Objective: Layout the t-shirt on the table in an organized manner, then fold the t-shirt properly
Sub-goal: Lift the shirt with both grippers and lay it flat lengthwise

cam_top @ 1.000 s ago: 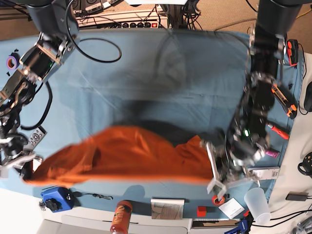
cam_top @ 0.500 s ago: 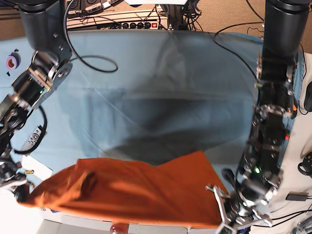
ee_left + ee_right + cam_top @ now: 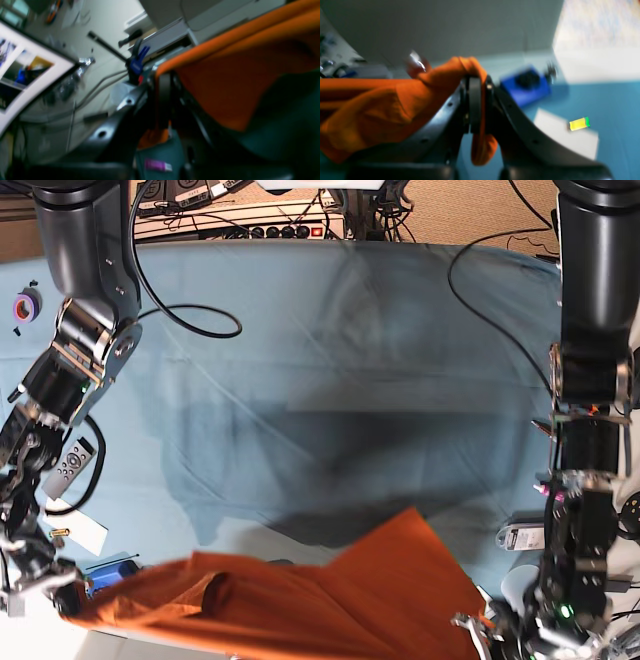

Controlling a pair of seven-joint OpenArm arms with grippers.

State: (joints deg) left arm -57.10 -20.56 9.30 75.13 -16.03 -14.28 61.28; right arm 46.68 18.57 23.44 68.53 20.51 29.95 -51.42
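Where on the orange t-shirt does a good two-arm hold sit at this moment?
At its two upper corners, each pinched from the outer side. The left end effector and right end effector clamp bunched hem there, so the t-shirt hangs spread above the table.

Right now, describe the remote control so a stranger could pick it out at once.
Start at the table with its light blue cloth and go to the edge under the right arm, just beyond the stretched orange t-shirt. The remote control is a small grey bar studded with dark buttons, unlike the plain white paper slip beside it.
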